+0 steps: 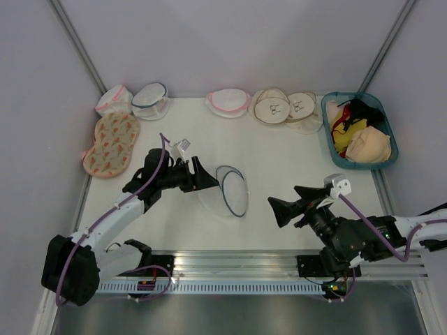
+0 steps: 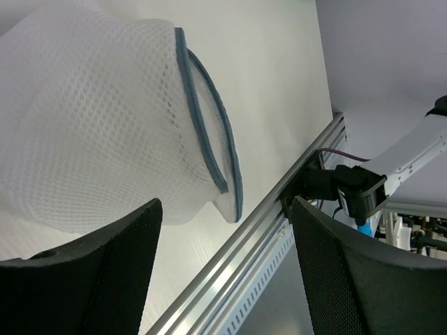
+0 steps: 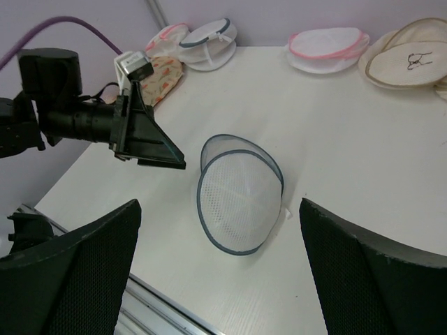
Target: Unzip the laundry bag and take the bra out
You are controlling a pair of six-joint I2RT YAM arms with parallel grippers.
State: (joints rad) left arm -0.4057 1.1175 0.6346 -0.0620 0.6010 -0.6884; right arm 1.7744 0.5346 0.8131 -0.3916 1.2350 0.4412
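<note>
As seen from above, shows the laundry bag (image 1: 227, 192) on its side at the centre of the table (image 1: 279, 153), zip trim gaping and mesh looking empty. Shows the left gripper (image 1: 208, 179) just left of it, jaws apart, gripping nothing. Shows the right gripper (image 1: 283, 199) lower right of the bag, jaws wide apart, clear of it. Places the peach bra (image 1: 370, 145) in the blue basket (image 1: 325, 122) at upper right, among red and yellow garments (image 1: 340, 142). Suggests the closing stage, with unzipping and removal seemingly done. Calls next for pulling both arms back, or checking inside the bag for anything left.
</note>
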